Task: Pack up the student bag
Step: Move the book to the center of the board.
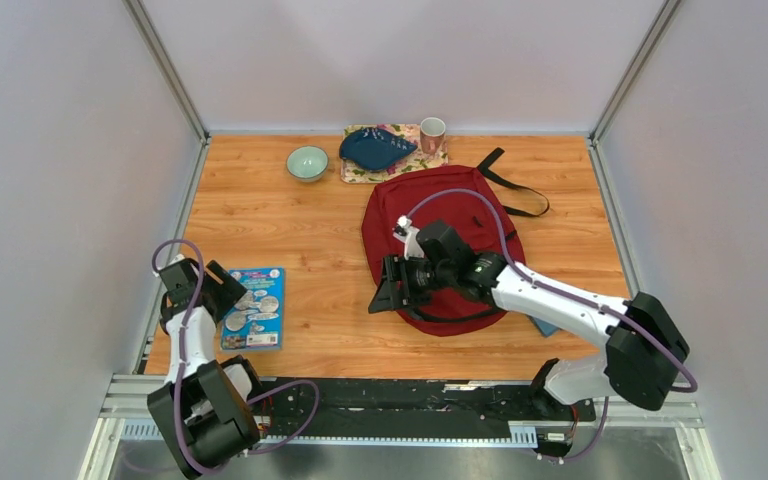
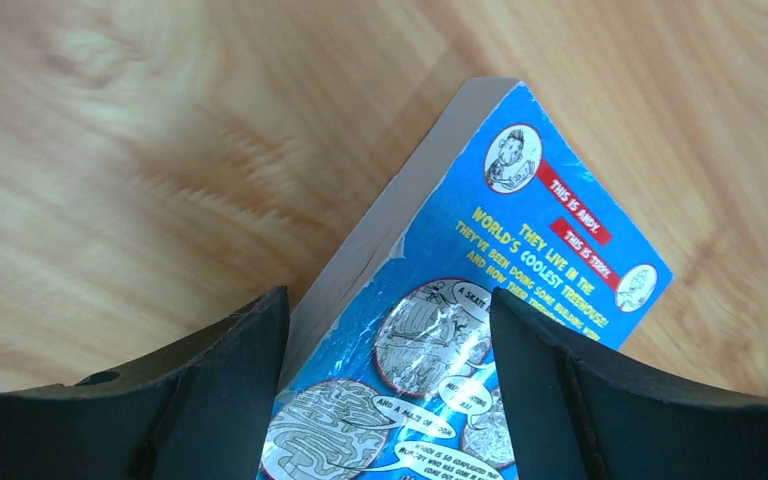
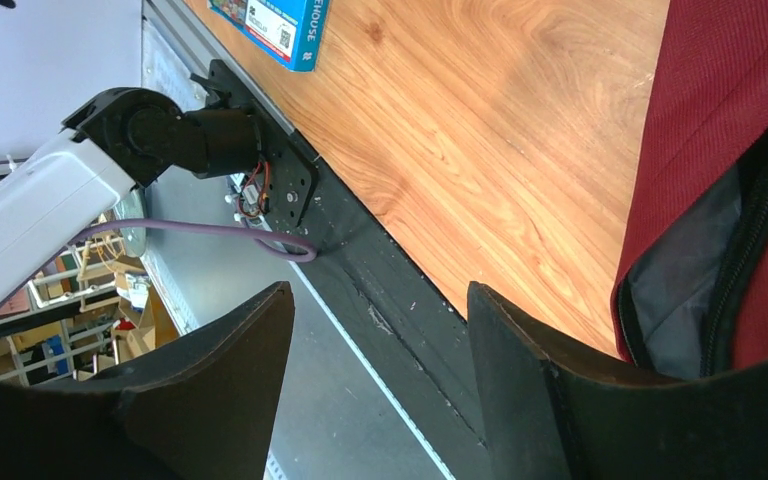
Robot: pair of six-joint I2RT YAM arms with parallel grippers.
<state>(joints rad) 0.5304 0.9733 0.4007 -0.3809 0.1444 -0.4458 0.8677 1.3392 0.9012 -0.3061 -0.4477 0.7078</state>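
On blue book (image 2: 520, 260): "WORLD'S COOLEST TREEHOUSE"

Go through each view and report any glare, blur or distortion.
Top external: even light, sharp, hardly any shadow around the backpack; the corner post leans outward. Left wrist: white glare streaks on the tabletop; the wooden table looks soft. Right wrist: the backpack's zipper is crisp, the right tool a dark featureless shape up close.

Robot lab test cell — white panel walls (image 1: 50, 150), aluminium frame posts (image 1: 165, 65), wood tabletop (image 1: 290, 230).
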